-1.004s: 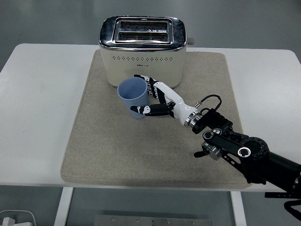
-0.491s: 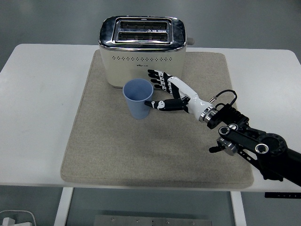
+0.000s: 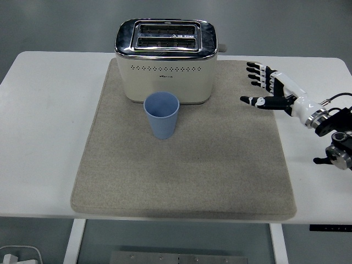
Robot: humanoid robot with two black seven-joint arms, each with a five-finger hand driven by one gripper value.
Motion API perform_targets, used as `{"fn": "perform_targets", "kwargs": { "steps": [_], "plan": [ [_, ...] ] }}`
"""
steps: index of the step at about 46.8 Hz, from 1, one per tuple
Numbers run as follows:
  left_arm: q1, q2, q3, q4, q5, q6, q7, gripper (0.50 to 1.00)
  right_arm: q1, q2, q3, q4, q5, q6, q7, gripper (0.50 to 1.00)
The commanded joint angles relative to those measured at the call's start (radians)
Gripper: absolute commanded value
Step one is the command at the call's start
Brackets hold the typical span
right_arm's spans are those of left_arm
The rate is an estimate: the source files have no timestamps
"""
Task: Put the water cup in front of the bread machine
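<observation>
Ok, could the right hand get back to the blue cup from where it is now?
Probably yes. The right hand is open at the mat's right edge, and only bare mat lies between it and the blue cup; the toaster stands behind the cup, off that path.

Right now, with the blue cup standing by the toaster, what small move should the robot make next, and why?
Probably just draw the right hand back toward its table edge to rest. The blue cup stands upright on the mat, directly in front of the toaster, and the hand is open, empty and well clear of it, so the placement looks done.
</observation>
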Motion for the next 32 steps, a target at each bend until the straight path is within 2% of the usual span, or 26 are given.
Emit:
{"fn": "perform_targets", "kwargs": {
  "steps": [1,5,12,17,32],
  "plan": [
    [0.000,0.000,0.000,0.000,0.000,0.000,0.000,1.000,0.028,0.003,0.012,-0.109,0.096,-0.014,-0.004,0.924],
    [0.000,0.000,0.000,0.000,0.000,0.000,0.000,1.000,0.072,0.013,0.011,-0.220,0.211,-0.022,-0.015,0.924],
    [0.000,0.000,0.000,0.000,0.000,0.000,0.000,1.000,0.119,0.047,0.006,-0.338,0.314,-0.020,-0.094,0.924],
    [0.000,0.000,0.000,0.000,0.000,0.000,0.000,1.000,0.135,0.070,0.003,-0.347,0.317,-0.023,-0.111,0.924],
    [0.000,0.000,0.000,0.000,0.000,0.000,0.000,1.000,0.162,0.145,-0.002,-0.343,0.316,-0.026,-0.113,0.924]
  ]
}}
